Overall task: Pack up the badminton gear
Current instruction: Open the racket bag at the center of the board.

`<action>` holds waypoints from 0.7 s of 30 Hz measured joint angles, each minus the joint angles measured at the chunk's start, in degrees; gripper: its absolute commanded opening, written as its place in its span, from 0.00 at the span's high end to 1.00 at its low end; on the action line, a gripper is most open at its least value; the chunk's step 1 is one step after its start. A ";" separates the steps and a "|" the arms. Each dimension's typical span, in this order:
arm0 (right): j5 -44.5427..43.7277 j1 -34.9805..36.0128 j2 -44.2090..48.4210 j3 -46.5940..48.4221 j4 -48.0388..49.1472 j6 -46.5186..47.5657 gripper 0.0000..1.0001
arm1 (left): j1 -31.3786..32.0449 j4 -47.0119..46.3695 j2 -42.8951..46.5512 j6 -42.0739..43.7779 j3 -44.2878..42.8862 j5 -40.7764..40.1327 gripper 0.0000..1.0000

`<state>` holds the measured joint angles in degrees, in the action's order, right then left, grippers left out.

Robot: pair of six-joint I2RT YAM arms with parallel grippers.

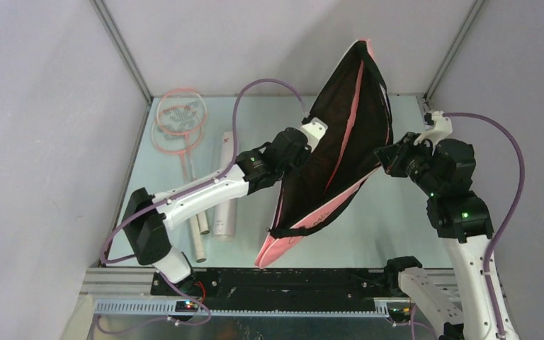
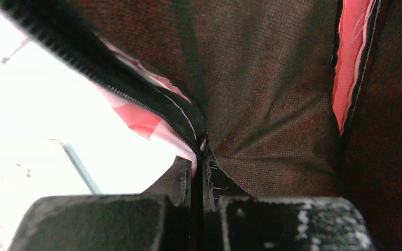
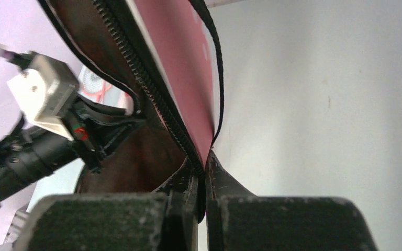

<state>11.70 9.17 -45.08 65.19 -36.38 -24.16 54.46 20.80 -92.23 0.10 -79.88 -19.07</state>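
Pink fabric racket bag with black lining and black strap (image 1: 347, 142) is lifted off the table (image 1: 397, 212), strung between both arms over mid-table, its lower pink end drooping toward the near edge. The mouth is unzipped and spread, lining exposed.

Left gripper (image 2: 200, 170) is pinched fully closed on one zip edge (image 2: 136, 94). Right gripper (image 3: 205, 172) is pinched closed on the opposite edge.

Two pink-framed rackets with white handles (image 1: 179, 124) lie at the table's left, heads overlapping. The long white tube (image 1: 224, 191) lies just beside their shafts. None of it is packed.

Step, as I read it: passing the bag from the right gripper to the left. Both grippers are occupied, and next the right one lets go while the left keeps holding the bag. The bag needs to be laid down or kept pinned so the mouth doesn't collapse.
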 measured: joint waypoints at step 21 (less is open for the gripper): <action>14.56 9.73 2.84 -8.87 13.90 7.10 0.19 | -5.95 10.12 16.13 6.60 -13.62 -14.23 1.00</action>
<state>26.26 18.90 -42.24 56.31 -22.48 -17.06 48.51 30.92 -76.09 6.70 -93.49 -33.30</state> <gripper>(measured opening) 0.799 0.044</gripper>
